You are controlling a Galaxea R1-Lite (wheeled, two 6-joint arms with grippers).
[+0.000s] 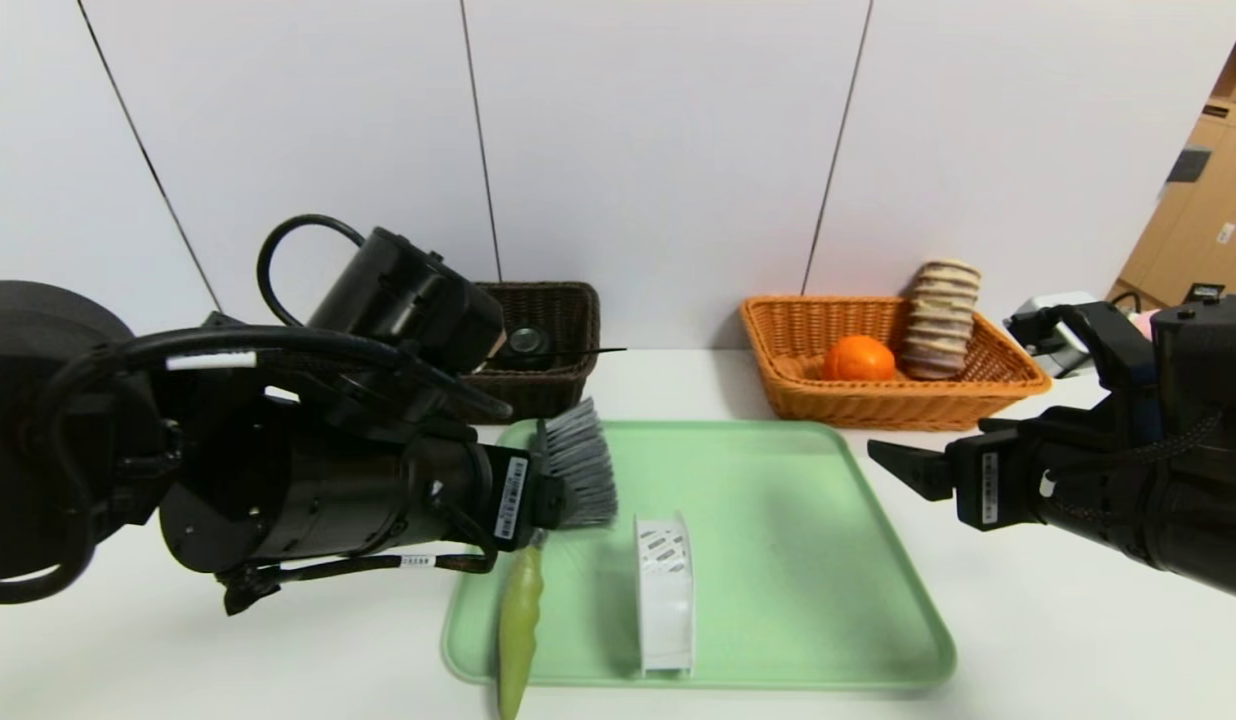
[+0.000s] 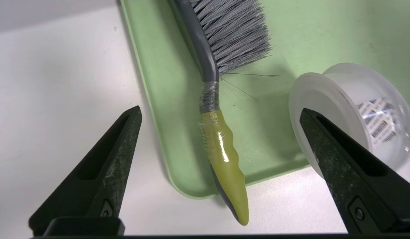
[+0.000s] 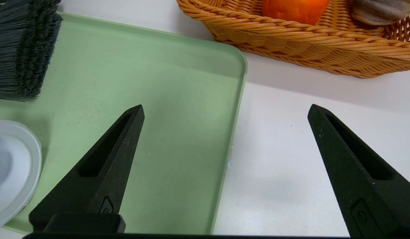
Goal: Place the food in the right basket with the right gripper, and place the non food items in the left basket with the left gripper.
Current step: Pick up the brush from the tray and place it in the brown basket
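Jaws of left gripper [image 2: 220, 113] wide open, empty, over brush [image 2: 221, 99] at tray [image 1: 828, 560] left edge. Right gripper [image 3: 225, 109] jaws wide open, empty, over tray right edge. Spool [image 1: 664, 590] on tray. Orange [image 1: 859, 358], roll [image 1: 940, 318] in right basket [image 1: 878, 400]. Cup [image 1: 526, 341] in left basket [image 1: 558, 380].

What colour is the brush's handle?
Yellow-green, on the brush; clearest in the left wrist view.

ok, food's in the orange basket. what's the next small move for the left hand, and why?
Probably lower the open left hand onto the brush handle and close. The brush and spool remain on the tray; the handle lies between the spread fingers. Right hand is open, empty.
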